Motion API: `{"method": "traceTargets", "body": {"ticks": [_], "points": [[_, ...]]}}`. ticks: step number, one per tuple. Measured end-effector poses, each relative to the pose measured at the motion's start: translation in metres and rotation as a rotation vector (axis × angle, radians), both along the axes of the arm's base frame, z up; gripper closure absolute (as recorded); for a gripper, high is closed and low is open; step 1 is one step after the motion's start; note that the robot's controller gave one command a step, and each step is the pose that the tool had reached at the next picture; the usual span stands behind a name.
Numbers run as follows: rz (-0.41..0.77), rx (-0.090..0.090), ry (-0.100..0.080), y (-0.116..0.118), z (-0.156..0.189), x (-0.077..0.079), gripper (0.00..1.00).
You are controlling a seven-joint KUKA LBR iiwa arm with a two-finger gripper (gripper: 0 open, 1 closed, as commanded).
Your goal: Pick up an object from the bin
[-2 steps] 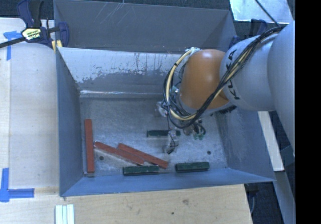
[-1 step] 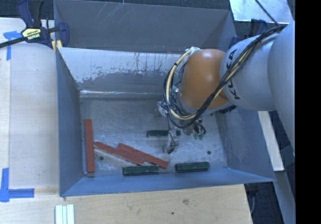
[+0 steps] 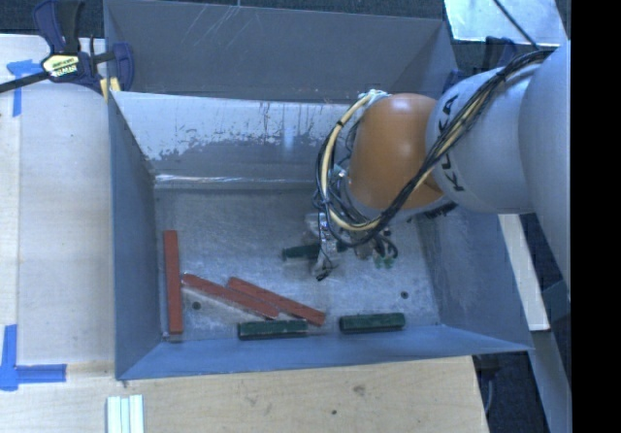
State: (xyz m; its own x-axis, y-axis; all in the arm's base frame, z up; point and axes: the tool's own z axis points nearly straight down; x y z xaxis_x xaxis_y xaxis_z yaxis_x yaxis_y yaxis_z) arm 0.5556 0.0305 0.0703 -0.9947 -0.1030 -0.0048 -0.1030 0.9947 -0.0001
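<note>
Bin [image 3: 291, 52] floor, lower edge: left green bar [image 3: 272, 329] and right green bar [image 3: 372, 322], lying apart. Just above them: slanted red-brown sticks [image 3: 254, 297]; upright red-brown stick [image 3: 172, 283] at lower left. Frame centre: my pincer [image 3: 325, 264], with a short dark green bar [image 3: 299, 251] just beside it on its left. Apart or together, I cannot tell. Orange cover [image 3: 388, 154] above.

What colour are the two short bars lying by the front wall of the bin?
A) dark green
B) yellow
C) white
A: the left bar and the right bar, lying along the bin's near wall, are both dark green.
</note>
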Motion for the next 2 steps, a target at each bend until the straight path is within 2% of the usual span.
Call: {"method": "traceTargets", "body": {"ticks": [1,2], "points": [[0.002,-0.001,-0.001,0.000,0.018,0.001,1.00],[0.003,0.000,-0.003,0.000,0.057,0.003,1.00]]}}
